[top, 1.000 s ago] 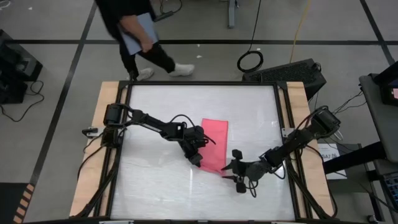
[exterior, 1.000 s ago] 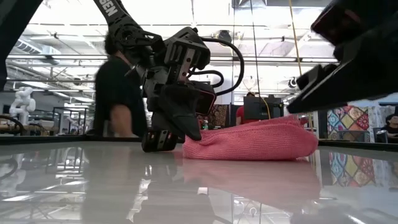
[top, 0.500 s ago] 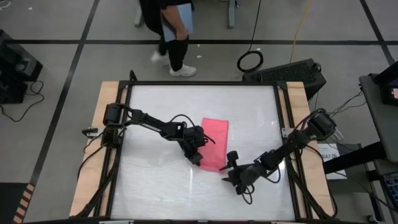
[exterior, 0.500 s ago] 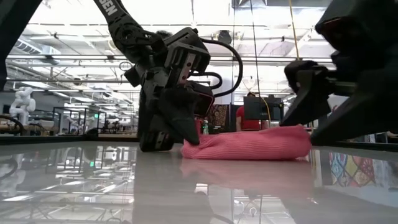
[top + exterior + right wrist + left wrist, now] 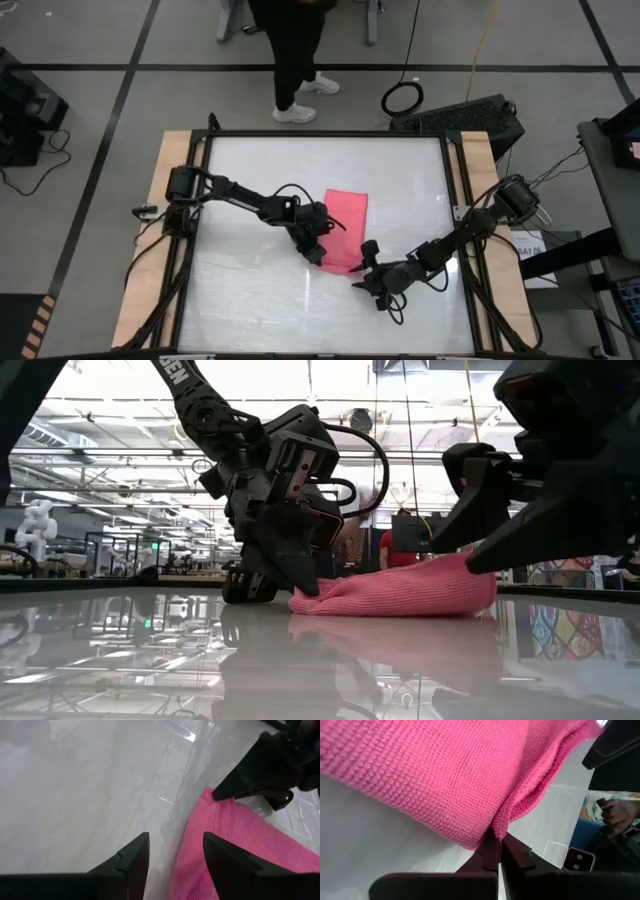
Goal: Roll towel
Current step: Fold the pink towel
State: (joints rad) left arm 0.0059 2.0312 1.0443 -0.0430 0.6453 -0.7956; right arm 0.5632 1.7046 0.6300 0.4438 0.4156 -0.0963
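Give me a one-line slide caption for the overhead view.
Left claw pinches the near corner of the folded pink towel while the open right claw closes in on the same end.

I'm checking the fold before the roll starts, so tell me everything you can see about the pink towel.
The towel is bright pink knitted cloth, folded into a narrow doubled strip lying flat near the middle of the white table. Its near end looks plump. The left pincer is shut on one near corner edge; the right pincer, open, sits at the other near corner. No tag shows.
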